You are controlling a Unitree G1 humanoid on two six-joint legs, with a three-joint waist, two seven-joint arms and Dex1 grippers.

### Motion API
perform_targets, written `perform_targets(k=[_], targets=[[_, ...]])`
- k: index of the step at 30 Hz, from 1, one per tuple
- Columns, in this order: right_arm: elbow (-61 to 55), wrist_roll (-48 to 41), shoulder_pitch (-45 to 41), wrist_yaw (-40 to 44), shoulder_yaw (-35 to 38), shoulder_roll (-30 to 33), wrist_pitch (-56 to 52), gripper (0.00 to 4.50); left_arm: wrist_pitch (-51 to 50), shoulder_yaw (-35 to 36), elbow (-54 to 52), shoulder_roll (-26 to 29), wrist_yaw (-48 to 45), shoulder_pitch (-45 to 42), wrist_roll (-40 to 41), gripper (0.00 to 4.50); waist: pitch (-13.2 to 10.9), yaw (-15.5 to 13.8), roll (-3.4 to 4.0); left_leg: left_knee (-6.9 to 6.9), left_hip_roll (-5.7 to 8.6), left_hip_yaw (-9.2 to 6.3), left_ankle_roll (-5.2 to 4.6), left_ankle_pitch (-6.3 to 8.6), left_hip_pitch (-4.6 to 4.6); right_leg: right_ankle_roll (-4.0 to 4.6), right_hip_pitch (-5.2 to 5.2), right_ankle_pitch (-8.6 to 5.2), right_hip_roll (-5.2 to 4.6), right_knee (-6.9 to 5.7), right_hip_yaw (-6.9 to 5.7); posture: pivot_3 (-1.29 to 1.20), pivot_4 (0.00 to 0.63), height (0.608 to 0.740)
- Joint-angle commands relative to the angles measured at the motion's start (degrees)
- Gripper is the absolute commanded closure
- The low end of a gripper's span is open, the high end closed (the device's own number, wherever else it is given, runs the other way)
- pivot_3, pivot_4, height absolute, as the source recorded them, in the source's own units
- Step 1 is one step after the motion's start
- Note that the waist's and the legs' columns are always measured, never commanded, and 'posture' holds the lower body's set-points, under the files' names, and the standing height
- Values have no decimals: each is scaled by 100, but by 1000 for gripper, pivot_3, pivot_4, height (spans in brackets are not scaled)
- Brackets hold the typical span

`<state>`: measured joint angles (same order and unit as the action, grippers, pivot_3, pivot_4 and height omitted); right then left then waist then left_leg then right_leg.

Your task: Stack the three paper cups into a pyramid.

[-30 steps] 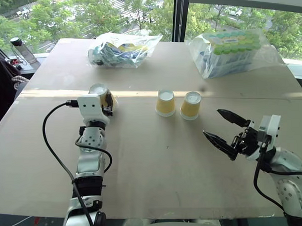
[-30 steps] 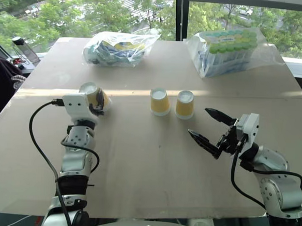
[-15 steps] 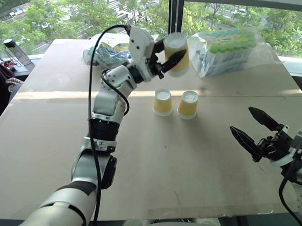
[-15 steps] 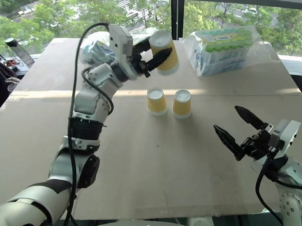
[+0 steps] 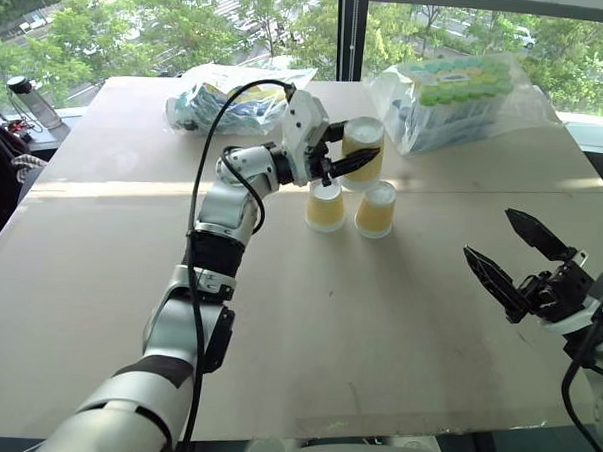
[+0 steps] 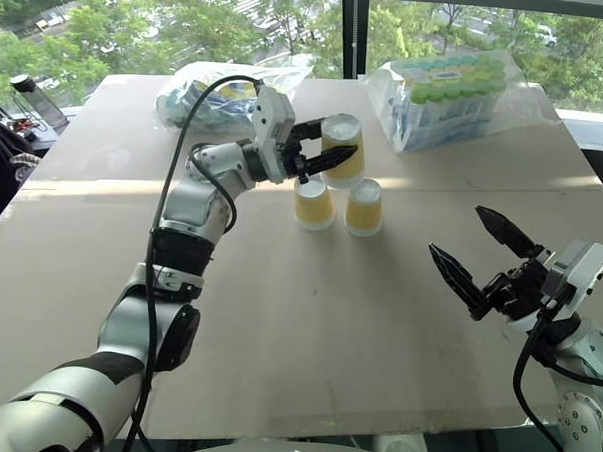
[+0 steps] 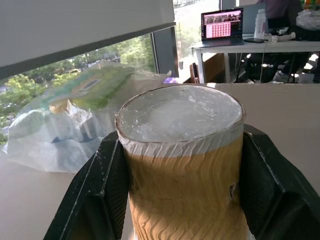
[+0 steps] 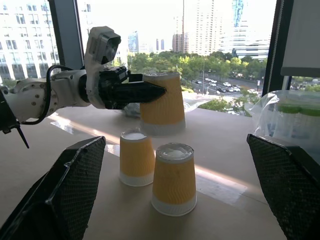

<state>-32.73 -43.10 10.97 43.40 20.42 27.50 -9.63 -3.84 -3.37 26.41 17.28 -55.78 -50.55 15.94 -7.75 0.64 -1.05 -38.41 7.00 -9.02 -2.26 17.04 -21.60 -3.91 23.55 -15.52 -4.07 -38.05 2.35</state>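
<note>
Above the two paper cups standing on the table (image 5: pixel 99 277), the left gripper (image 5: pixel 347 156) holds the third cup (image 5: pixel 362 151) upside down, its black fingers closed on the ribbed yellow sides with the white base facing up. Taking the pair as landmark, the near-left cup (image 5: pixel 326 206) and its neighbour (image 5: pixel 375 209) stand inverted just beside each other, seemingly touching or nearly so, near the middle of the table; the held cup hangs a little behind and above them, roughly in line with the gap between the two, and clear of both. Well to the right of the pair and nearer the robot, the right gripper (image 5: pixel 508 257) waits with its jaws spread wide and nothing between them. Beyond the pair, by the window, lie a clear bag of packaged goods (image 5: pixel 237 98) to the left and a bag of green-lidded containers (image 5: pixel 462 98) to the right. Judged from this, the base row is laid and the crowning step is in hand: the next move calls for bringing the held cup forward until it is centred over the seam, lowering it level so its rim bridges both bases, then releasing gently without nudging either.
</note>
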Motion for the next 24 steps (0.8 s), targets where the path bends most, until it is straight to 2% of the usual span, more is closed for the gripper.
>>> perform_targets(k=[1, 12, 14, 15, 17, 24], targets=[[-93, -52, -15, 22, 84, 2, 143, 0, -49, 35, -325, 97, -29, 12, -5, 2009, 0, -2, 0, -1, 0, 0, 0, 0, 0, 0, 0, 0, 0, -1, -1, 0, 150, 740], [-43, -34, -81, 81, 59, 5, 171, 0, 292, 95, -138, -133, 164, 152, -96, 2009, 0, -8, 0, -3, 1, 0, 0, 0, 0, 0, -1, 0, -1, -2, 0, 0, 150, 740], [-47, -25, -82, 77, 46, -2, 175, 0, 283, 113, -153, -143, 166, 174, -71, 1186, 0, -6, 0, -3, 1, 0, 0, 0, 0, 0, -1, 0, -1, -2, 0, 0, 150, 740], [-54, -17, -90, 65, 31, -4, 172, 0, 282, 148, -168, -139, 168, 178, -38, 1024, 0, 1, 0, -3, 0, 0, 0, 0, 0, 0, -1, 0, -1, -2, 0, 0, 150, 740], [-62, -15, -105, 48, 14, 1, 165, 0, 284, 203, -192, -129, 182, 175, -11, 20, 0, 1, 0, -3, 1, 0, 0, 0, 0, 0, 0, 0, -1, -3, 0, 0, 150, 740], [-55, -42, -176, 21, -17, 46, 117, 0, 244, 333, -395, -70, 219, 143, 95, 20, 0, -1, 0, -5, 0, 0, 0, 0, 0, 0, -1, 0, -1, -3, 0, 0, 150, 740]])
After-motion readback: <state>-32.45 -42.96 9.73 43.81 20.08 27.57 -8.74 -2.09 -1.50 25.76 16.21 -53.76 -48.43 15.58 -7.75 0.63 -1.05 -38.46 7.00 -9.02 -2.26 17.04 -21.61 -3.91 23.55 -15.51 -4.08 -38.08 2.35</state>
